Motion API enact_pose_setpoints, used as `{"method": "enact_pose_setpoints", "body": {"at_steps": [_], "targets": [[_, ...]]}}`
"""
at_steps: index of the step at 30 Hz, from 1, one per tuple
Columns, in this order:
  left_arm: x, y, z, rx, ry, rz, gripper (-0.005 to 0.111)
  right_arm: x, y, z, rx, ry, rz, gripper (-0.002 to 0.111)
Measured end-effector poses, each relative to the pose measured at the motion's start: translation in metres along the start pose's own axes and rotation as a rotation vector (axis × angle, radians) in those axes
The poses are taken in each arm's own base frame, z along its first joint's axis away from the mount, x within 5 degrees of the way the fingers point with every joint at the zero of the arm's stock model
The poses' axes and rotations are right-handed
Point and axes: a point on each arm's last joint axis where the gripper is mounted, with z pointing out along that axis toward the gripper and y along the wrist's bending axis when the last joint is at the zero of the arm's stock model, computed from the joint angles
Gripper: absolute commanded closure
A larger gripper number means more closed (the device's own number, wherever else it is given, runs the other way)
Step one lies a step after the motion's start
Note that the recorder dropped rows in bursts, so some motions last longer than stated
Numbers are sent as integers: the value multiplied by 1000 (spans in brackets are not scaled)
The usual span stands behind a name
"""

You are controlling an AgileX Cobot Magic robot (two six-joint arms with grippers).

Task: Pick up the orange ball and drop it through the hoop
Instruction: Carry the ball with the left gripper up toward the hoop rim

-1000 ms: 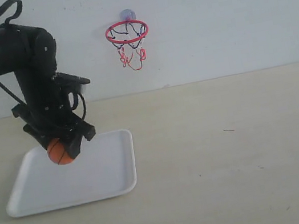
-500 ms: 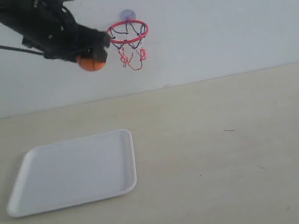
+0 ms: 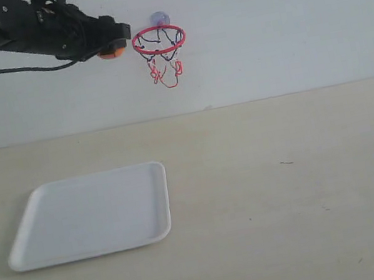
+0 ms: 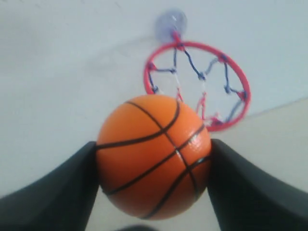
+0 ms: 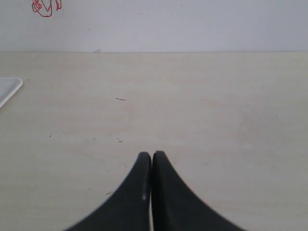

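The orange ball (image 4: 154, 156) with black seam lines is clamped between the two black fingers of my left gripper (image 4: 153, 161). In the exterior view the left gripper (image 3: 111, 41) is raised high at the wall, just left of the hoop (image 3: 158, 40), and only a sliver of the ball (image 3: 109, 53) shows under it. The hoop (image 4: 197, 82) has a red ring, a black-and-red net and a bluish suction cup; it sits just beyond the ball. My right gripper (image 5: 152, 156) is shut and empty, low over the table; it is out of the exterior view.
A white tray (image 3: 91, 215) lies empty on the beige table (image 3: 291, 194) at the front left; its corner (image 5: 8, 87) shows in the right wrist view. The white wall (image 3: 282, 21) carries the hoop.
The left gripper lifted the ball from above the tray up to hoop height, then tilted more level and moved it higher, close beside the ring's left edge.
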Motion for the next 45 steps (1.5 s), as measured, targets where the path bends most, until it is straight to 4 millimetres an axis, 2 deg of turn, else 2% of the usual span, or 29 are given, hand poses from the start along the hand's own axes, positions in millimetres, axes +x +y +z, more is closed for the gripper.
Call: {"method": "enact_pose_setpoints", "body": {"at_steps": [5,10,14,17,22,24,27,36,45], "targets": [[-9,24,4,-56,-141,-107,102,0,0,0,0,0,0,109],[-16,35,19,-31,-172,-250,102,0,0,0,0,0,0,109],[-20,32,39,57,-116,-266,102,0,0,0,0,0,0,109],[-26,30,52,184,-103,-300,102,0,0,0,0,0,0,109],[-39,52,60,350,-172,-452,102,0,0,0,0,0,0,109],[-37,64,62,383,-174,-473,102,0,0,0,0,0,0,109],[-31,70,67,408,-152,-465,102,0,0,0,0,0,0,109],[-33,59,68,433,-170,-418,102,0,0,0,0,0,0,109],[-35,37,72,445,-193,-363,102,0,0,0,0,0,0,109]]}}
